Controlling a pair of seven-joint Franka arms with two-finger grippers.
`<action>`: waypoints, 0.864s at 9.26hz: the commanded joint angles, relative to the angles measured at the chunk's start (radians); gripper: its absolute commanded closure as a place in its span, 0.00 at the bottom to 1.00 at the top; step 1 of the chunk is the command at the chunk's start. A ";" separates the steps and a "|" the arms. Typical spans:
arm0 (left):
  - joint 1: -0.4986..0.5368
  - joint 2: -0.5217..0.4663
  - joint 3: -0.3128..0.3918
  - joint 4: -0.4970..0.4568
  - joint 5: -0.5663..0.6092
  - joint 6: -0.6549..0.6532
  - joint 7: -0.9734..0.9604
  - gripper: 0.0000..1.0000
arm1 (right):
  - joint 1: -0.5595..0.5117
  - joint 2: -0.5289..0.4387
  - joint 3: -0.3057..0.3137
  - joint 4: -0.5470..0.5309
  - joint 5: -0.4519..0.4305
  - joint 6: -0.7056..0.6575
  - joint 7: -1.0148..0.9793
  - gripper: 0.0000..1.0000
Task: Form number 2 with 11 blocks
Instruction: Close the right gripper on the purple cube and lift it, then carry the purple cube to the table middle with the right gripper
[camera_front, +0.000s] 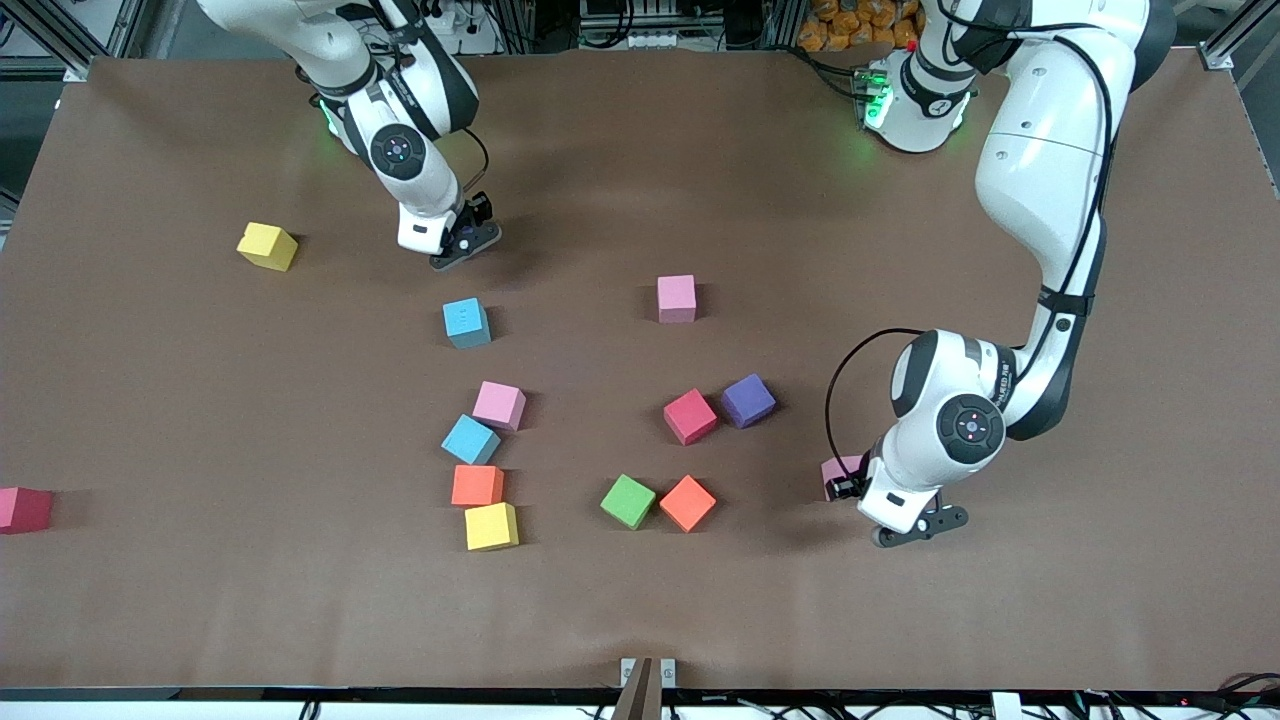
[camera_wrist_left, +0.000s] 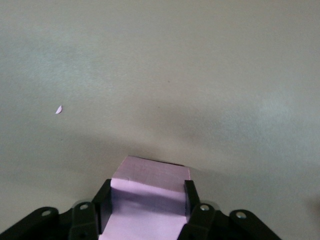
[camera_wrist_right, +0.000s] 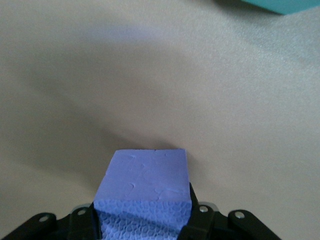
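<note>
Nearest the front camera, a yellow cube (camera_front: 491, 526) sits touching an orange cube (camera_front: 477, 485) just above it in the front view; a light blue cube (camera_front: 470, 439) and a pink cube (camera_front: 499, 405) continue that loose column, each cocked at its own angle — no digit is formed. Beside them, toward the left arm's end, a green cube (camera_front: 628, 501) and a second orange cube (camera_front: 687, 502) lie corner to corner. At about the same depth the left gripper (camera_front: 868, 492) is low over the table, its fingers (camera_wrist_left: 191, 197) closing on the two sides of a pink block (camera_wrist_left: 149, 195), only an edge of which shows in the front view. A dark red cube (camera_front: 24, 509) lies alone at the right arm's end of the table. Farther off, a red cube (camera_front: 690, 416) touches a purple cube (camera_front: 748, 400). Farther still are a second light blue cube (camera_front: 466, 322) and a lone pink cube (camera_front: 676, 298). Farthest — the right gripper (camera_front: 452, 243), low at the table, grasps a purple block (camera_wrist_right: 145, 187) between its fingers, and a tilted yellow cube (camera_front: 267, 245) rests near the right arm's end.
</note>
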 joint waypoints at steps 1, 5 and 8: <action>-0.006 -0.067 0.036 -0.023 -0.008 -0.070 -0.141 1.00 | 0.003 -0.026 0.002 0.029 0.020 -0.048 -0.028 0.85; 0.004 -0.157 0.038 -0.023 -0.008 -0.215 -0.440 1.00 | 0.065 -0.101 0.064 0.118 0.007 -0.155 -0.088 1.00; -0.017 -0.197 0.033 -0.082 -0.008 -0.213 -0.598 1.00 | 0.105 -0.089 0.163 0.188 -0.038 -0.146 -0.154 1.00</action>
